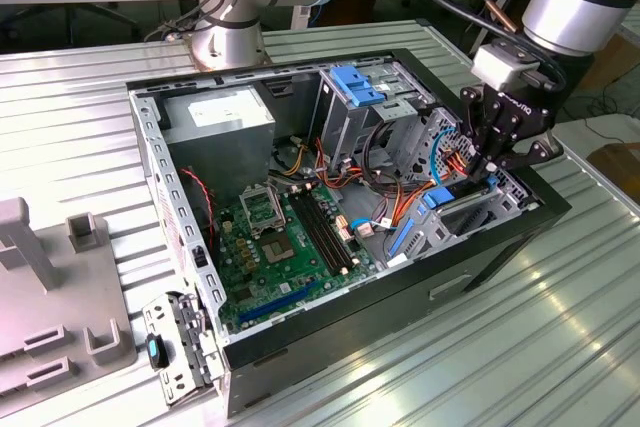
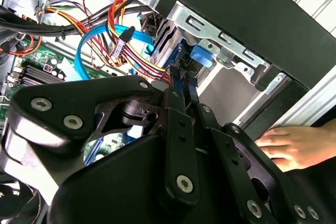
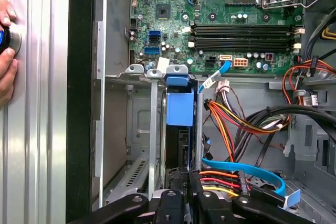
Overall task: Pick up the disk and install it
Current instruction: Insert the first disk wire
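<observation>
Down at the exterior view's right end of the open computer case [image 1: 500, 247], the gripper [image 1: 497, 169] hangs over the drive cage, its black fingers [image 2: 181, 98] drawn close together on the top edge of the disk [image 3: 179, 109]. That disk — grey metal framed by its bright blue carrier rail — stands on edge in a slot of the metal cage [image 3: 152, 129], most of it already sunk between the cage walls, the blue rail's top showing just beyond the fingertips in both wrist views. Bundles of red, orange and yellow wires [image 3: 226, 124] and a flat blue cable [image 3: 247, 169] run just beside the slot. Farther into the case lies the green motherboard [image 1: 275, 247]. A second blue bracket [image 1: 355, 84] sits atop the upright cage at the far side. Outside the case wall, a person's hand [image 2: 294, 145] rests on the ribbed metal counter [image 1: 520, 347].
</observation>
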`<state>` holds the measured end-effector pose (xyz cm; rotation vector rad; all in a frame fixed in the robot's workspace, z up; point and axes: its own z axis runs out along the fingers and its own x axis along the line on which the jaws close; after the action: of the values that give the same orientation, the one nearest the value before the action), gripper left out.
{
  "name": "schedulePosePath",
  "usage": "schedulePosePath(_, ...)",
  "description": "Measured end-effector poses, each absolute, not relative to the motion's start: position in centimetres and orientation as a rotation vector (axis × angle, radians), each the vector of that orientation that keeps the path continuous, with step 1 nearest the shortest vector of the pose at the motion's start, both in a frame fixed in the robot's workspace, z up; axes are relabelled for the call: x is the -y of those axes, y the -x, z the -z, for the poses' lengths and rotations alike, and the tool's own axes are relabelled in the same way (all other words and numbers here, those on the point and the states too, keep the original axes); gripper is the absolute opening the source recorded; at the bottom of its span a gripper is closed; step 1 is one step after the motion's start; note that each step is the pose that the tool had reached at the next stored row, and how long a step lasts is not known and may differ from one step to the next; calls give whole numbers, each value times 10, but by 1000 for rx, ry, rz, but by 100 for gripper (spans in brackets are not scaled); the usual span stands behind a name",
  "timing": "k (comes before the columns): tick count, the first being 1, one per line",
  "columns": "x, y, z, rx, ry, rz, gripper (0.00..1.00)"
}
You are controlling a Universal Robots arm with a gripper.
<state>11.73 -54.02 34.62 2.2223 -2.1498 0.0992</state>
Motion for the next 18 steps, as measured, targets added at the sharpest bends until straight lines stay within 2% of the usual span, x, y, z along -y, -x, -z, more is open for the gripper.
schedulePosePath(18, 540, -118, -344, 2183, -2189, -97, 16)
